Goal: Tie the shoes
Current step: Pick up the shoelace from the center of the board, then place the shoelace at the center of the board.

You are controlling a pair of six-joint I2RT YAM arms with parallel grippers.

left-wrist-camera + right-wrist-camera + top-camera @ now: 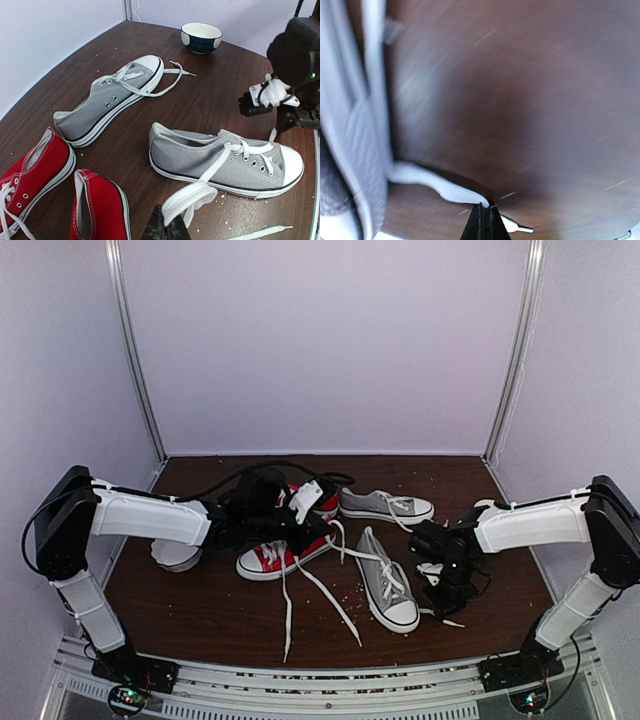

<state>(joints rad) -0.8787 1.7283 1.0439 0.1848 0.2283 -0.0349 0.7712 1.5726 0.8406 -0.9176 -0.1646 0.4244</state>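
The left gripper pinches a white lace of the near grey shoe, and the right gripper pinches its other lace by the tip. The far grey shoe lies apart, with brown table between them, and red shoes sit left.
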